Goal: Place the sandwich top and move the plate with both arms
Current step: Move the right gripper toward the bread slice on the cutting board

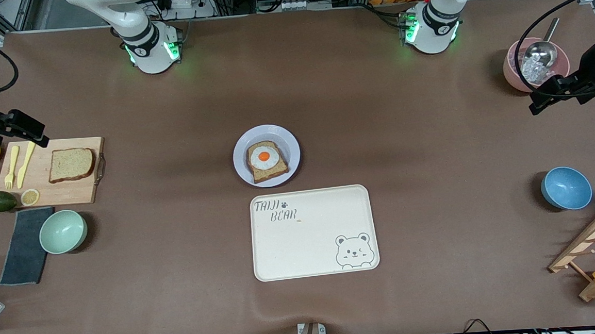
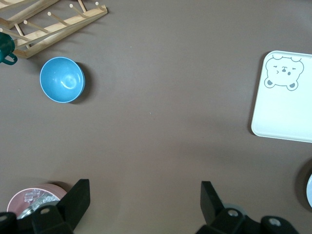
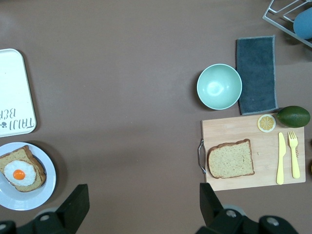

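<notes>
**Both arms parked wide, bread not yet picked**

At the right arm's end, the right gripper [image 3: 141, 204] hangs with jaws spread wide and empty near the cutting board [image 1: 84, 193], where the sandwich top [image 1: 71, 164] lies flat. Mid-table sits the plate [image 1: 241, 142] with the egg slice [image 1: 266, 161], the tray [image 1: 313, 248] just nearer the camera. The left gripper [image 2: 145, 202] waits wide open beside the pink bowl [image 1: 510, 74].

Risks: the thin slice may slip from a pinch or land askew; uneven lifting could tip the plate.

Count: two bread slices, one plate, one tray, three bowls.
</notes>
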You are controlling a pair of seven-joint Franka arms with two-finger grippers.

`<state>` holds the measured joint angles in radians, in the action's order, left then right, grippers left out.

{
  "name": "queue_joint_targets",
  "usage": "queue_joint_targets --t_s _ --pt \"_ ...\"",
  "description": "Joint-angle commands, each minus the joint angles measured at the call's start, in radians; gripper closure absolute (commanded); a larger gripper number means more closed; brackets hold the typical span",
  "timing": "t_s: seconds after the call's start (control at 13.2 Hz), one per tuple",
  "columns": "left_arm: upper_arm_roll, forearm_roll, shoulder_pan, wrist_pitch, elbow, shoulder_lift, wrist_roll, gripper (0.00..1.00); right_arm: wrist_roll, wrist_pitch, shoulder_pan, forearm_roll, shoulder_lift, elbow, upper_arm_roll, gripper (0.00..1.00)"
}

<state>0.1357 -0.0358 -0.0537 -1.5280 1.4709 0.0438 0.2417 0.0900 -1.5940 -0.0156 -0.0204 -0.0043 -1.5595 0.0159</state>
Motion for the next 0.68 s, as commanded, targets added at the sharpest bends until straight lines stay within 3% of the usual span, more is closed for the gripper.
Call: queue_joint_targets --t_s 0.0,0.61 --pt "-0.005 0.019 -0.001 0.014 -0.009 -0.002 0.008 0.00 0.020 0.005 -0.010 -0.021 -0.003 -0.001 0.004 0.00" --pt "0.005 0.024 -0.009 0.023 0.015 -0.021 0.018 0.00 0.010 0.025 -0.014 -0.023 0.017 -0.027 0.003 0.00"
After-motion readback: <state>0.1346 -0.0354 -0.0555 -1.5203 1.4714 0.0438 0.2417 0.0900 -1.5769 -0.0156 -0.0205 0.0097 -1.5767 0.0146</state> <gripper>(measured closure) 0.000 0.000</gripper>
